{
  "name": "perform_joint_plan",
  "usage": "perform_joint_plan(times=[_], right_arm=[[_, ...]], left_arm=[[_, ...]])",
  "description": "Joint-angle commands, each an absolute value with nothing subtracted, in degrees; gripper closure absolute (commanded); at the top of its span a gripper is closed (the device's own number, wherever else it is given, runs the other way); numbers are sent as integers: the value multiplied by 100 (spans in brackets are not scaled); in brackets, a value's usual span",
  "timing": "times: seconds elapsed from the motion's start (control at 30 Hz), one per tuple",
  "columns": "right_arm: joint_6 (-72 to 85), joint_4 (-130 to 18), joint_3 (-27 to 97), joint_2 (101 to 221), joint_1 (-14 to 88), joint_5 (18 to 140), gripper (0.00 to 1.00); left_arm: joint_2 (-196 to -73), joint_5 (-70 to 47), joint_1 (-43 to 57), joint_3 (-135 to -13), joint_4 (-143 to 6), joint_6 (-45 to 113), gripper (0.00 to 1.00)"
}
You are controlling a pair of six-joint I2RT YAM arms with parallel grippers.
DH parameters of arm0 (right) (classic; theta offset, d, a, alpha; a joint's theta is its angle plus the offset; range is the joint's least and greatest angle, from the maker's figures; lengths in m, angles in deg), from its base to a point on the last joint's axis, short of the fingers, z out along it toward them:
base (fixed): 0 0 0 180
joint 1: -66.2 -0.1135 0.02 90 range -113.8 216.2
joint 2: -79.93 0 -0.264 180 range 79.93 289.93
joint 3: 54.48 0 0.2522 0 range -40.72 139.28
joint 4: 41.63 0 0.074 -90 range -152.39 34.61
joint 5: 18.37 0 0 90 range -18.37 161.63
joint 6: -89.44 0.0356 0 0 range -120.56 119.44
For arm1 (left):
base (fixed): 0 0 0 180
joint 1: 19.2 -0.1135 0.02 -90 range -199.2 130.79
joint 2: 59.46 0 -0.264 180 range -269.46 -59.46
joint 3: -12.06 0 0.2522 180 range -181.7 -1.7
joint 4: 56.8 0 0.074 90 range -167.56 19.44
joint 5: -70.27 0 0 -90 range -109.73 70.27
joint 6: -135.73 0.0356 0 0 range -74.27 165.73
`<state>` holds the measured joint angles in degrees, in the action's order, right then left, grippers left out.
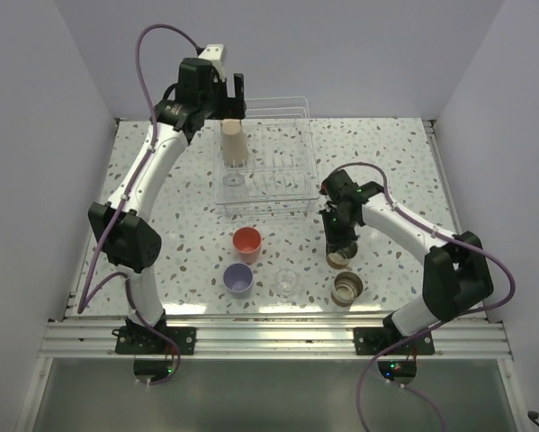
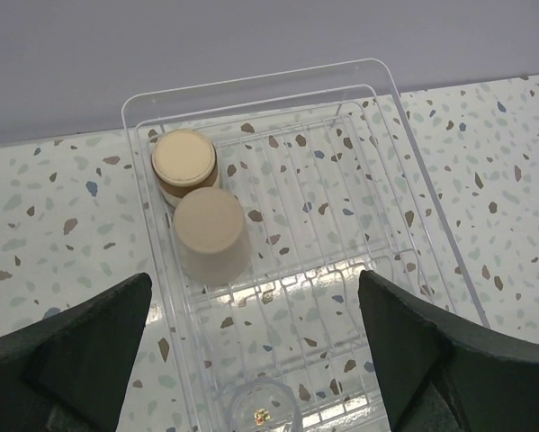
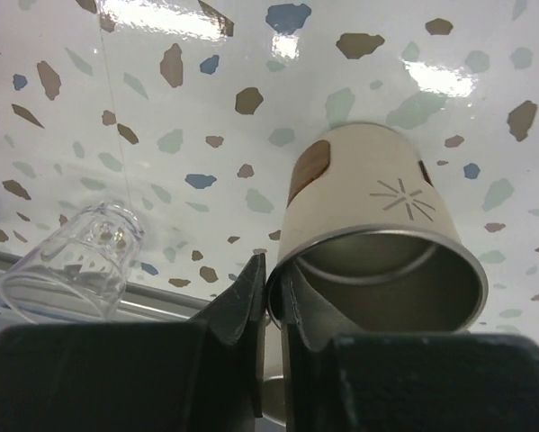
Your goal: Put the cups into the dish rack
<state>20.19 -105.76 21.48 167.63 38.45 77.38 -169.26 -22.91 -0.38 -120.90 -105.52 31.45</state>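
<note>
The white wire dish rack (image 1: 278, 171) stands at the back centre. In it are an upturned beige cup (image 1: 234, 142) and a clear glass (image 1: 234, 180). The left wrist view shows the rack (image 2: 386, 180) holding a tan brown-rimmed cup (image 2: 184, 160), the beige cup (image 2: 211, 229) and the glass (image 2: 265, 409). My left gripper (image 1: 233, 97) hangs open and empty above them (image 2: 256, 281). My right gripper (image 1: 339, 243) is shut on the rim of a tan cup (image 1: 338, 260), as the right wrist view shows (image 3: 273, 288) with the cup (image 3: 368, 202).
On the table in front of the rack stand a coral-red cup (image 1: 247, 241), a lavender cup (image 1: 239, 279), a clear glass (image 1: 288, 283) and another tan cup (image 1: 347, 288). The clear glass (image 3: 71, 265) lies left of my right gripper. White walls enclose the table.
</note>
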Motion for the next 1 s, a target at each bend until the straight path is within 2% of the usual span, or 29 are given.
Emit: perform_joint_plan(times=[0.0, 0.17, 0.2, 0.27, 0.3, 0.37, 0.4, 0.43, 0.5, 0.6, 0.8, 0.97], right_arm=[[1877, -10881, 2694, 16580, 3816, 7330, 100], [1824, -11515, 4152, 16413, 3843, 6900, 100], [1868, -11637, 4633, 16378, 3843, 6881, 100], [1930, -11709, 5111, 16369, 3965, 7108, 100], [1973, -11639, 5313, 16342, 4053, 7658, 100], [2263, -11342, 5683, 16237, 4472, 8415, 100], [2438, -10800, 5693, 16158, 4649, 8933, 100], [2892, -10456, 5597, 15975, 4799, 9660, 100], [3351, -9492, 5483, 15789, 5073, 10210, 100], [4055, -8628, 5429, 15780, 5108, 10958, 100], [5339, -6747, 4894, 15613, 5117, 11539, 100], [5876, -6041, 4805, 15709, 5108, 11592, 100]], left_arm=[[-16468, -2000, -57, -12176, -10396, 2965, 0], [-16274, -869, -153, -12088, -10089, 2712, 0], [-16195, -30, -215, -11940, -9758, 2545, 0], [-16037, 852, -451, -11581, -9134, 1854, 0], [-15819, 1701, -548, -11309, -8130, 1535, 0], [-15589, 2497, -838, -10220, -6642, 263, 0], [-15492, 3101, -918, -9877, -5164, -212, 0], [-15509, 3342, -1032, -9386, -4479, -1148, 0], [-15657, 3738, -1068, -9092, -2935, -1918, 0], [-15842, 3819, -1015, -8784, -1901, -2826, 0], [-16115, 3968, -761, -8845, -1985, -2854, 0], [-16326, 4091, -444, -9064, -1783, -3108, 0]])
